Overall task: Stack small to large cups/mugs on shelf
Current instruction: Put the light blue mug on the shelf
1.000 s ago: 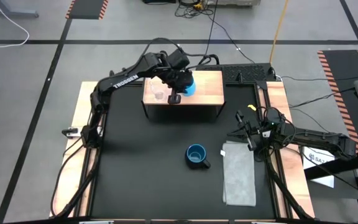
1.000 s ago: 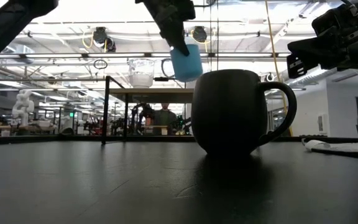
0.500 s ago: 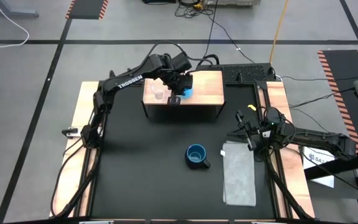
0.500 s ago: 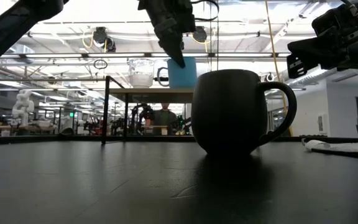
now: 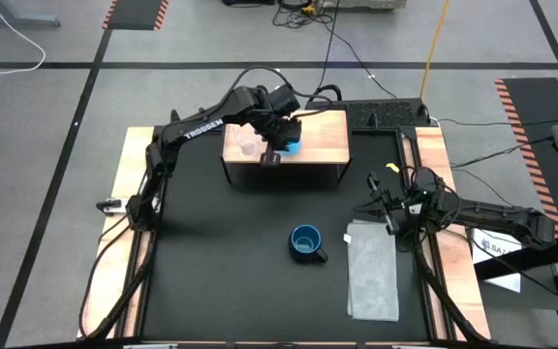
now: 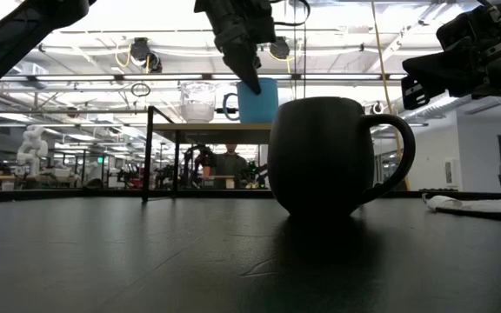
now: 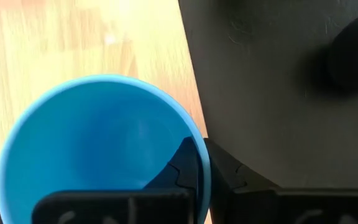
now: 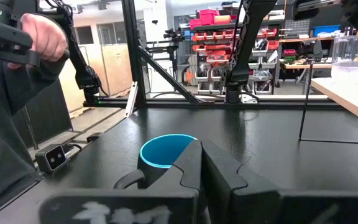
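My left gripper (image 5: pixel 276 147) is clenched on the rim of the light-blue mug (image 5: pixel 290 142), one finger inside it, atop the wooden shelf (image 5: pixel 323 136). Just beside sits the clear cup (image 5: pixel 248 146). My right gripper (image 5: pixel 384 206) rests closed and empty, near the navy mug (image 5: pixel 305 242).

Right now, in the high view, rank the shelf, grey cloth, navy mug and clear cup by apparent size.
1. The shelf, largest.
2. The grey cloth, clearly smaller than the shelf.
3. The navy mug.
4. The clear cup, smallest, standing on the shelf.
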### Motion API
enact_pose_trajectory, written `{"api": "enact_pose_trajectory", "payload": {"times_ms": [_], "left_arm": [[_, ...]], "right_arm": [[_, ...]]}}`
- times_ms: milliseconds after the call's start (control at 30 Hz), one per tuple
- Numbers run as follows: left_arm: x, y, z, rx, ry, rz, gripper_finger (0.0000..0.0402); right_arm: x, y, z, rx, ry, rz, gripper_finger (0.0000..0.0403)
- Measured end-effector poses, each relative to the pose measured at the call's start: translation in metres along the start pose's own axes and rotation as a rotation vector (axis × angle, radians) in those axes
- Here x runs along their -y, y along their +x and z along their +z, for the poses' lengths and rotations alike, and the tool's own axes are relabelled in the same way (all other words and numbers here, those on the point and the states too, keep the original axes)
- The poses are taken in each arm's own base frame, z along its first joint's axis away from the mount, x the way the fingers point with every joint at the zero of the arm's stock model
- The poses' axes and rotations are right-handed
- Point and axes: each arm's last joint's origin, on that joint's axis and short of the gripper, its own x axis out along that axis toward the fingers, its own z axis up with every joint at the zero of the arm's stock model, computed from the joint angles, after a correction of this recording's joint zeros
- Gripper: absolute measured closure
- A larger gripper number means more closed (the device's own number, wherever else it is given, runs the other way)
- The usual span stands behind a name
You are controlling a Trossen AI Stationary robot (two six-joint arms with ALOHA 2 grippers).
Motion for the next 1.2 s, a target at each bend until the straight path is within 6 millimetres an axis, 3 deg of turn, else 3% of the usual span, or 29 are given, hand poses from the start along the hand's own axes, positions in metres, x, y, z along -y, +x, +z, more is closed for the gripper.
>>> {"api": "enact_pose_trajectory", "payload": {"times_ms": [500, 900, 1200], "left_arm": [[0.001, -0.001, -0.003, -0.024, 0.073, -0.017, 0.0393], [0.003, -0.018, 0.002, 0.036, 0.096, -0.019, 0.0394], [0.005, -0.019, 0.002, 0.049, 0.095, -0.052, 0.0394]], "right_arm": [[0.0, 0.0, 0.0, 0.0, -0.009, 0.0, 0.0403], [0.0, 0.0, 0.0, 0.0, -0.023, 0.0, 0.0403], [0.0, 0.0, 0.0, 0.0, -0.024, 0.0, 0.0403]]}}
